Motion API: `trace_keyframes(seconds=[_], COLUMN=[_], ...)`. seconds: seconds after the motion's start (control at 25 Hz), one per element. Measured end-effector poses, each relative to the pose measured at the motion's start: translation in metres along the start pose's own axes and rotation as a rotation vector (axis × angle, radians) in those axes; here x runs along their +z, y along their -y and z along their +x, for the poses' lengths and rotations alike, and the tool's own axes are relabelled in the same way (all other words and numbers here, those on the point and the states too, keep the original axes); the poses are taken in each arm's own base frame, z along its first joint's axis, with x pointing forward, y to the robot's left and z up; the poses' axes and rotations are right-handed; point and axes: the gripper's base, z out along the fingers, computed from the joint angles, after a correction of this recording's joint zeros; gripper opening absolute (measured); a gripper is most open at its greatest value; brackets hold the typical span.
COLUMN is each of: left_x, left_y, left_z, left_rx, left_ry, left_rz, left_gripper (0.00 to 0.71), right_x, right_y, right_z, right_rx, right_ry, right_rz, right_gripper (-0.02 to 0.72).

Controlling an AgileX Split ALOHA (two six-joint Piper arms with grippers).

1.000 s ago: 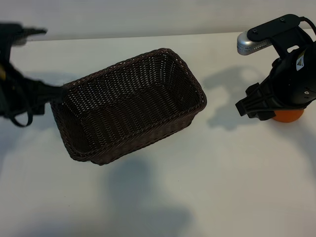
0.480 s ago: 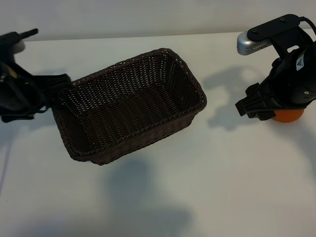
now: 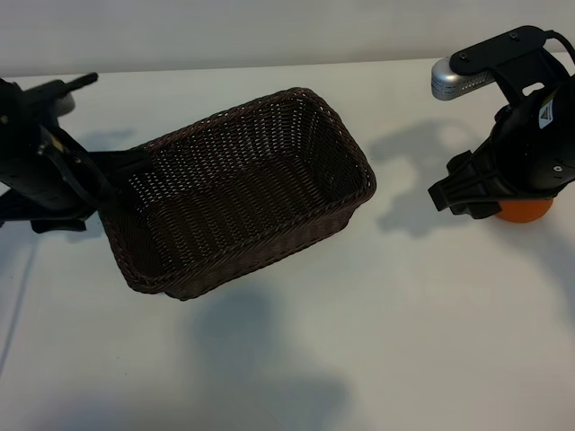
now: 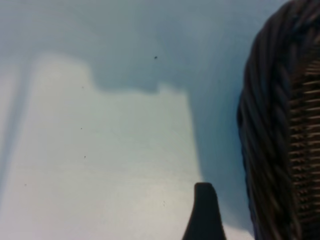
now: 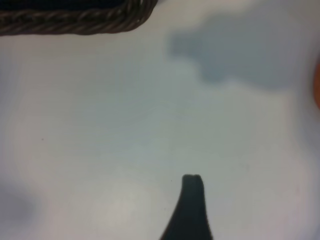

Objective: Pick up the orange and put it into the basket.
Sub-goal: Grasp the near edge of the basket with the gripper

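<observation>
The right gripper hangs over the right edge of the table, pointing steeply down, its jaws spread wide with nothing between them; in its wrist view only one dark fingertip shows, over bare white surface. The orange sits on the table directly beneath and behind that gripper's body, mostly hidden, only its lower curve peeking out, and in the wrist view a sliver of it cuts in at the frame's border; whether a finger touches it cannot be told. Between this gripper and the basket lies a broad strip of bare table, crossed only by the arm's shadow. The basket rests slantwise at the middle left, its near right corner well apart from the orange, its hollow holding nothing. The left gripper is at the basket's left short end, jaws also spread and gripping nothing, dark fingers close against the braided rim; from the exterior view contact cannot be settled. Its wrist view shows one fingertip just beside the outer wall of the weave, with a narrow gap of table between them. In front of the basket, toward the camera, the table runs wide and unobstructed.
</observation>
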Motion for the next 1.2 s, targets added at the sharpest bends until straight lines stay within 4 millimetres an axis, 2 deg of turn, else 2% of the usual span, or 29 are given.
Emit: trace_keyframes(seconds=[0.24, 0.72, 1.2], left_x=[0.02, 0.045, 0.048], left_y=[0.002, 0.005, 0.007], left_z=[-0.001, -0.001, -0.004], left_rx=[-0.014, -0.006, -0.012], left_ry=[-0.041, -0.079, -0.057], left_rz=[-0.008, -0.011, 0.009], left_gripper=[0.557, 0.556, 0.545], right_x=[0.0, 0.0, 0.0], right_y=[0.0, 0.0, 0.0], right_z=[0.0, 0.0, 0.0], right_rx=[0.0, 0.0, 0.0], right_ry=[0.0, -0.001, -0.002], right_rz=[0.0, 0.0, 0.0], right_gripper=[0.595, 0.595, 0.595])
